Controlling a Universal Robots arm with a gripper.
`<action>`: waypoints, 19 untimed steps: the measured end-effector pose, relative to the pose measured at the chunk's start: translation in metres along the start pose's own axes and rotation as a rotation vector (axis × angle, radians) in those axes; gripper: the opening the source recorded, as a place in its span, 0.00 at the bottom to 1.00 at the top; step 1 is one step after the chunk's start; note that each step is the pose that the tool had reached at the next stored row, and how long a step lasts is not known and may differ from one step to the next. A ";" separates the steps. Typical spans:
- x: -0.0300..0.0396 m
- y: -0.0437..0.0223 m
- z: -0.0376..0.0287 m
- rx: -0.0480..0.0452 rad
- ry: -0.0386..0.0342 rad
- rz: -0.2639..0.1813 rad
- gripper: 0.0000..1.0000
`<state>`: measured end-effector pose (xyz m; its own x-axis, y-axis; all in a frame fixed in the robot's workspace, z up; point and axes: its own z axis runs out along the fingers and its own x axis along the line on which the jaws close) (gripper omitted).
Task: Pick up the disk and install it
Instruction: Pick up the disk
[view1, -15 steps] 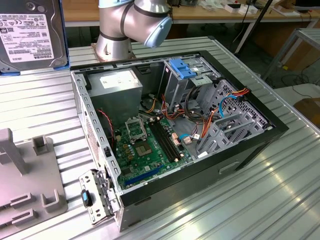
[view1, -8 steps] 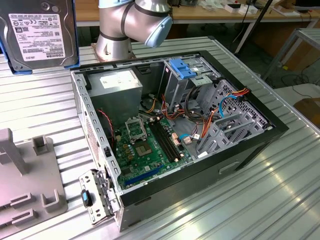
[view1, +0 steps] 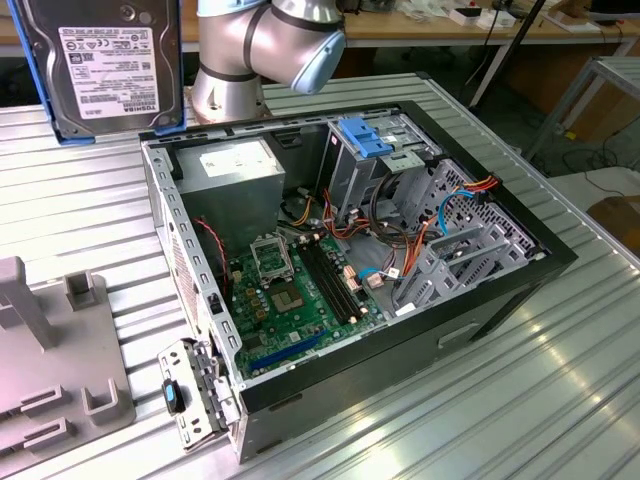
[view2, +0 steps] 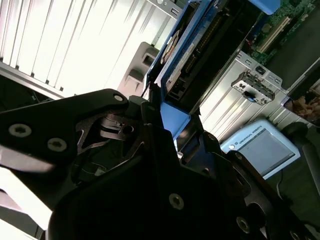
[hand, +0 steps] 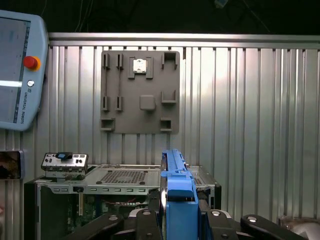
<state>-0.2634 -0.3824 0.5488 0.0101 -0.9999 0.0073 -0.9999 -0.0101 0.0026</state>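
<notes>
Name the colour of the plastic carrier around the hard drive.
Bright blue: the carrier of the grey-metal disk shows best in the first wrist view.

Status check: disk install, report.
Pincer shut on disk. Disk aloft, outside the open case. Loose cables around the drive bays.

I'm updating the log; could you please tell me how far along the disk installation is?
Pickup looks done: the hand grips the disk by its blue carrier, raised above the table. Installing is left: the disk is outside the open computer case, not in its drive bay.
</notes>
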 end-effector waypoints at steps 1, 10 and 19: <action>0.0000 -0.0033 0.0000 0.0000 0.0000 0.000 0.36; 0.0002 -0.0256 0.0001 0.0000 0.0000 0.000 0.36; 0.0004 -0.0392 0.0006 0.0000 0.0000 0.000 0.36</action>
<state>-0.2242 -0.3824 0.5481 0.0102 -0.9999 0.0073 -0.9999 -0.0101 0.0026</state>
